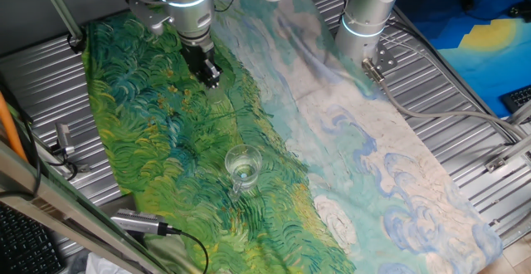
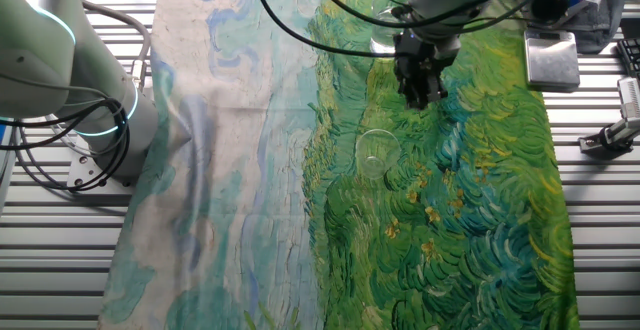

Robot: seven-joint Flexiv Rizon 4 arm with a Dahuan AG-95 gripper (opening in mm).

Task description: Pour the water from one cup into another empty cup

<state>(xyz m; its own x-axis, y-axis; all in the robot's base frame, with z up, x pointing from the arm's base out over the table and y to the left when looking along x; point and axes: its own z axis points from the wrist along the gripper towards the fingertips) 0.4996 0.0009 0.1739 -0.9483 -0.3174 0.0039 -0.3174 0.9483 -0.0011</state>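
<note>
**user_A:** Big stuff first — the table (image 1: 465, 83) is ribbed metal, and a painted cloth (image 1: 166, 141) is draped across most of it, green swirls on one half and pale blue-white on the other. My guess is it's there as a busy background for the glassware. The arm (image 1: 187, 0) comes down over the green half, so the work zone seems to be there.

**user_B:** And the gripper (image 1: 207, 73)? Holding anything?

**user_A:** Doesn't look like it. It points down at the cloth with nothing visible between the fingers. They look pretty close together, but honestly I can't tell from either view if they're fully pressed or slightly spread — too dark and small.

**user_B:** Where's the cup then?

**user_A:** The glass cup (image 1: 243, 168) stands upright on the green part, well apart from the gripper, nearer the cloth's front edge. There are glints low inside it, so I'd say that's the water (image 1: 243, 173) — just a small amount. In the other fixed view there's a second clear cup (image 2: 384, 36) just below the gripper in the picture, out in the open. Probably the empty target, parked away from the full one so the pour has room.
</note>
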